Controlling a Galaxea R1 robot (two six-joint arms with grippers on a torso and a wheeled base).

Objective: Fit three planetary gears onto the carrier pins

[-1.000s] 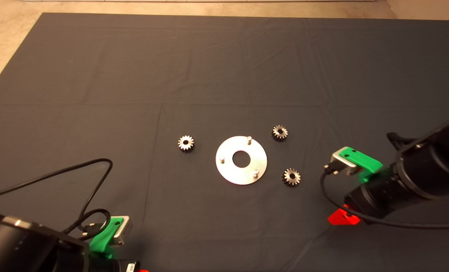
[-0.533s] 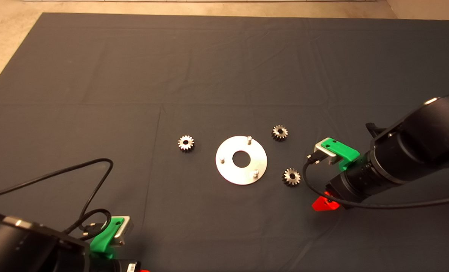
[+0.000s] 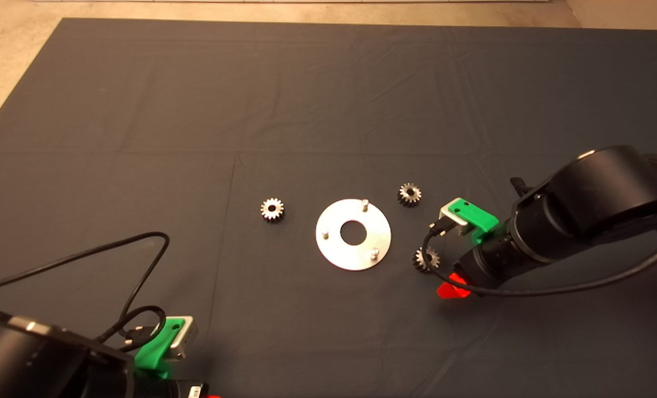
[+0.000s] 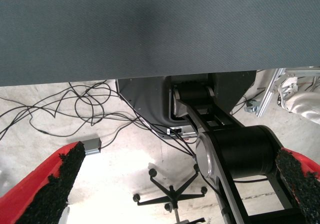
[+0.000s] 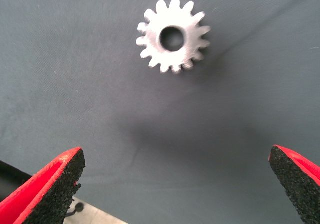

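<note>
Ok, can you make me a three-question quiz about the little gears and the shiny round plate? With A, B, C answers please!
1. Where are the planetary gears?
A. All on the pins
B. All lying on the mat around the disc
C. Stacked in the disc's centre hole

2. How many carrier pins stand on the disc?
A. Two
B. Three
C. Five

3. How is the right gripper?
A. Open, above a gear on the mat
B. Shut on a gear
C. Holding the disc

Answers:
1 B: one gear lies left of the disc and two lie right of it, none on a pin.
2 B: three bare studs show around the centre hole.
3 A: the right wrist view shows its two fingers wide apart, with a gear lying untouched on the mat ahead.

The left gripper waits at the mat's lower left edge.
</note>
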